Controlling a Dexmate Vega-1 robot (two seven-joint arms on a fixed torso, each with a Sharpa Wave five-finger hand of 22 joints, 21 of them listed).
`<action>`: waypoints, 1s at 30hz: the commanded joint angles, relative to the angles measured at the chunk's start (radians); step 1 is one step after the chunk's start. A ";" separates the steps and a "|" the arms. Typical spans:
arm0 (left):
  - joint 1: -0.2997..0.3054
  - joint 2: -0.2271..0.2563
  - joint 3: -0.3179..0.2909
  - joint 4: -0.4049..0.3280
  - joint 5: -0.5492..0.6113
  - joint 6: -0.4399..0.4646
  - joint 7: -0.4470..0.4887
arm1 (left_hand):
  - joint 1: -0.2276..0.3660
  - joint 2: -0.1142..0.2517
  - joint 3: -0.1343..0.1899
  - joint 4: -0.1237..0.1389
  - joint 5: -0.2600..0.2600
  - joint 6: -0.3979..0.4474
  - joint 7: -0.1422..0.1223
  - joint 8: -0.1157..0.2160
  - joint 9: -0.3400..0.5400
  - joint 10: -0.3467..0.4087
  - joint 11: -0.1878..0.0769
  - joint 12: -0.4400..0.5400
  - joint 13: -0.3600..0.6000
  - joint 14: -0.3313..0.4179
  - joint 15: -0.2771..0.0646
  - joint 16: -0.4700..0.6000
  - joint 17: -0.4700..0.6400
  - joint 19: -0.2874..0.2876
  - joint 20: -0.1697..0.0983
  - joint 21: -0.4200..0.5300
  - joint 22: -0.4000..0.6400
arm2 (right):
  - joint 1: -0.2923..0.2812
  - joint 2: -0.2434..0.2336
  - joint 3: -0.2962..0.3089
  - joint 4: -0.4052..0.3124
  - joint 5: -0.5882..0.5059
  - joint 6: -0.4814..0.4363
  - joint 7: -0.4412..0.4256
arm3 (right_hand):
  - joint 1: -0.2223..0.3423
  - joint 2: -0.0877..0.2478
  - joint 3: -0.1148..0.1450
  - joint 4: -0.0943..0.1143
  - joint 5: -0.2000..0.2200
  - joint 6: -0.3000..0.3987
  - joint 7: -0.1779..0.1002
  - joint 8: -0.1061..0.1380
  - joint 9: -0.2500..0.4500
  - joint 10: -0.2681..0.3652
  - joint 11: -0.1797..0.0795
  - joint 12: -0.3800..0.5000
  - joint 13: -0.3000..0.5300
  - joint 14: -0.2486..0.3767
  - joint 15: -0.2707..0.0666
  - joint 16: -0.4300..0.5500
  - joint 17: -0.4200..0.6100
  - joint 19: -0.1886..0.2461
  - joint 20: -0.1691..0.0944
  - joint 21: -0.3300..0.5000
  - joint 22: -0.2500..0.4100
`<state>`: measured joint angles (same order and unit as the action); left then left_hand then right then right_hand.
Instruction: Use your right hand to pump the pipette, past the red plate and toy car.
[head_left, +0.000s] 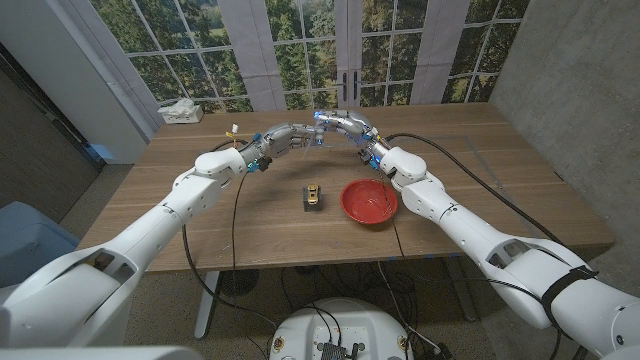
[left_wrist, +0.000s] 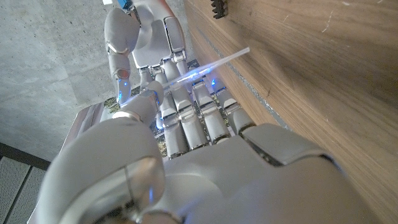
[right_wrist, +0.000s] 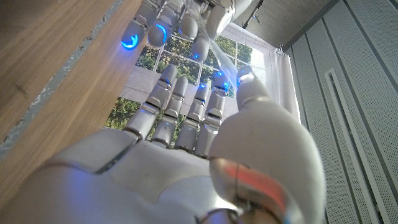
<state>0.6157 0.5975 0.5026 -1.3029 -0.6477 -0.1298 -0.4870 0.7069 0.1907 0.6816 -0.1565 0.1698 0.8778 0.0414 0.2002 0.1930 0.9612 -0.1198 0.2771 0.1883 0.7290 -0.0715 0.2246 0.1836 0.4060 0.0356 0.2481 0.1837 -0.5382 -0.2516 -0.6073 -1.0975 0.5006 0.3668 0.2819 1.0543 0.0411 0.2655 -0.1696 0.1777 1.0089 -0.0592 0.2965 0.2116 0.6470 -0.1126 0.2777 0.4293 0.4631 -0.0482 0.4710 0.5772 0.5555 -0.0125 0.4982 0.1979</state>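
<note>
no readable text, labels or signs

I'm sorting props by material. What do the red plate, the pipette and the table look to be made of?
Red plate: probably glossy plastic, from the highlights on its rim. Pipette: clear, thin, likely plastic; it catches the blue light of the hands. Table: wood with a matte finish and visible grain.
</note>
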 joint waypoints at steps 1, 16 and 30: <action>-0.024 -0.016 0.011 0.035 0.001 0.002 -0.018 | -0.001 -0.002 -0.007 0.001 0.000 0.020 0.016 0.000 0.003 0.041 -0.038 -0.003 0.005 0.007 -0.120 -0.002 0.006 0.008 -0.001 0.003 0.004 | 0.015 0.031 0.005 0.049 0.023 0.035 0.011 | 0.015 0.003 0.006 0.006 0.002 0.026 0.000 0.013 0.004 0.014 -0.005 0.007 0.003 0.016 -0.139 0.006 0.003 0.009 -0.007 0.008 0.003; -0.046 -0.035 0.016 0.068 0.005 -0.002 -0.032 | 0.001 -0.001 -0.008 0.000 0.000 0.020 0.017 -0.002 0.003 0.043 -0.033 -0.006 0.005 0.008 -0.117 -0.002 0.007 0.008 0.001 0.002 0.005 | 0.034 0.044 0.007 0.094 0.028 0.054 0.038 | 0.025 0.010 0.013 0.006 0.005 0.100 0.004 0.035 0.003 0.048 0.005 0.018 0.002 0.025 -0.137 0.003 0.001 0.005 -0.006 0.016 0.004; -0.051 -0.036 0.019 0.064 0.018 -0.003 -0.020 | 0.004 -0.005 -0.012 -0.005 0.001 0.019 0.010 -0.003 0.003 0.039 -0.035 -0.011 0.005 0.005 -0.116 -0.002 0.008 0.008 0.003 0.001 0.005 | 0.042 0.053 0.017 0.123 0.040 0.068 0.057 | 0.031 0.021 0.021 0.007 0.012 0.117 0.011 0.036 0.002 0.059 0.009 0.021 0.002 0.034 -0.135 0.000 -0.001 0.001 -0.003 0.022 0.004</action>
<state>0.5708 0.5646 0.5188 -1.2403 -0.6389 -0.1302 -0.5147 0.7069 0.1907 0.6691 -0.1604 0.1698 0.8838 0.0468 0.2001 0.1928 0.9685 -0.1198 0.2692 0.1883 0.7290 -0.0715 0.2246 0.1886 0.4059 0.0356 0.2481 0.1837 -0.5021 -0.2046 -0.5968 -0.9941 0.5330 0.4240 0.3277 1.0777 0.0517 0.2800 -0.1642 0.1855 1.1148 -0.0486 0.3288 0.2115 0.6969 -0.1018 0.2892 0.4292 0.4863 -0.0499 0.4710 0.5744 0.5625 -0.0196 0.5144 0.1977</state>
